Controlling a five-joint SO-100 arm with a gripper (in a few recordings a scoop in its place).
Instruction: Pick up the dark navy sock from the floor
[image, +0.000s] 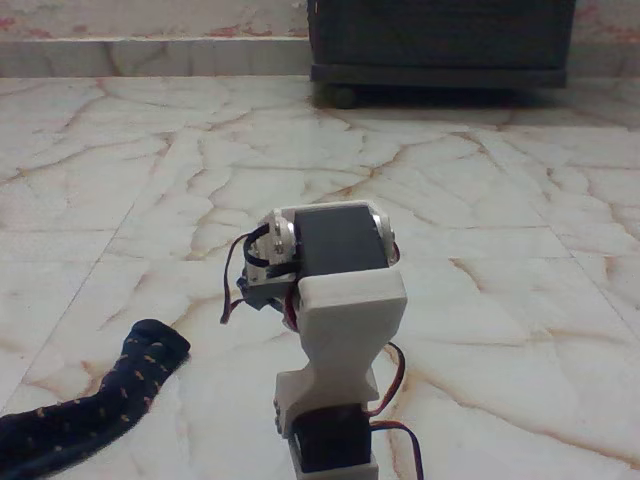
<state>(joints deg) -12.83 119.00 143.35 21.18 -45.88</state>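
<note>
The dark navy sock (95, 405) lies flat on the floor (470, 190) at the lower left of the fixed view. Its rounded toe points up and right, its other end runs off the left edge, and small orange-tan flecks dot it. My arm (340, 320), a white link with a black servo block on top, rises from the bottom centre, just right of the sock's toe and apart from it. The fingers are hidden behind the arm's own links, so I cannot see their state. Nothing touches the sock.
A dark cabinet (440, 45) on small wheels stands at the back right, against a low marble step (150, 55) that runs along the far edge. Red and black cables (395, 395) loop off the arm's right side.
</note>
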